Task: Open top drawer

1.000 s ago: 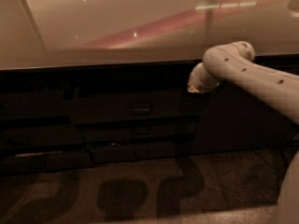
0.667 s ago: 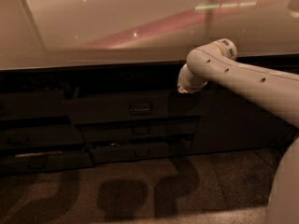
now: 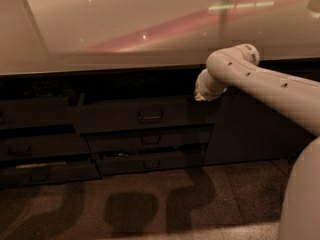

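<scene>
Judging from pose: pre-grasp step. Gripper [image 3: 202, 92] hangs by the top drawer [image 3: 110, 116]'s upper right corner, right of its handle [image 3: 150, 115]; grip state can't tell. Drawer looks closed. Next: open gripper.

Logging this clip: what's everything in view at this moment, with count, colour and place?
countertop: one, pale glossy beige, across the upper half
top drawer: one, dark grey-brown, centre, just below the countertop
pull handle: one, dark, middle of the top drawer's front
shallower drawers: two, dark, stacked under the top drawer
left drawer fronts: at least two, dark, lower left
cabinet door: one, plain dark, right of the drawers
floor: speckled brown, bottom, crossed by dark shadows
robot arm: one, white, reaching in from the right
gripper: one, at the arm's end, by the top drawer's upper right corner
robot body: one, white, bottom right edge
</scene>
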Robot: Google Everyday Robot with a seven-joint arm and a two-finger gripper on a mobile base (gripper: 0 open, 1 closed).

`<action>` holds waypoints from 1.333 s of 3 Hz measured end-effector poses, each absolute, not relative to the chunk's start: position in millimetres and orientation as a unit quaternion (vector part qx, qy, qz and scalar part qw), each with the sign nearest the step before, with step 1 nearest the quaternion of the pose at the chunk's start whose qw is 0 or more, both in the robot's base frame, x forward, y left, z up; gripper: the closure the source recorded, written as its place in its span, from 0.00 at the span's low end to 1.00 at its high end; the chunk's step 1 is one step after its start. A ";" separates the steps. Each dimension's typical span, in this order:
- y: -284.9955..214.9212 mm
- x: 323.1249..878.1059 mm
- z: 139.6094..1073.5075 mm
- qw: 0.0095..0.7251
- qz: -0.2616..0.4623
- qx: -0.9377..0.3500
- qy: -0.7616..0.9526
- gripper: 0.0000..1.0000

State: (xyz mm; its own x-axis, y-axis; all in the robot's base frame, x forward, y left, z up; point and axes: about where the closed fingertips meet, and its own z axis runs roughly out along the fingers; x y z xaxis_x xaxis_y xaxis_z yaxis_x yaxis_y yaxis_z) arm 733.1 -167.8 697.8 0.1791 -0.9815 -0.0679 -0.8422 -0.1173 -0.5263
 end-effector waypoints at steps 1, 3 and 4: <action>-180.5 737.4 687.8 0.230 -0.133 -0.727 0.633 1.00; -179.3 732.4 685.9 0.240 -0.180 -0.734 0.609 1.00; -179.0 732.4 685.7 0.240 -0.179 -0.734 0.609 1.00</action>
State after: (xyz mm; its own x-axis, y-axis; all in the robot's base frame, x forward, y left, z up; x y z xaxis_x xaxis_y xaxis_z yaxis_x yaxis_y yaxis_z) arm 732.4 -179.0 685.7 0.1935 -0.9807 -0.0287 -0.8084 -0.1428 -0.5710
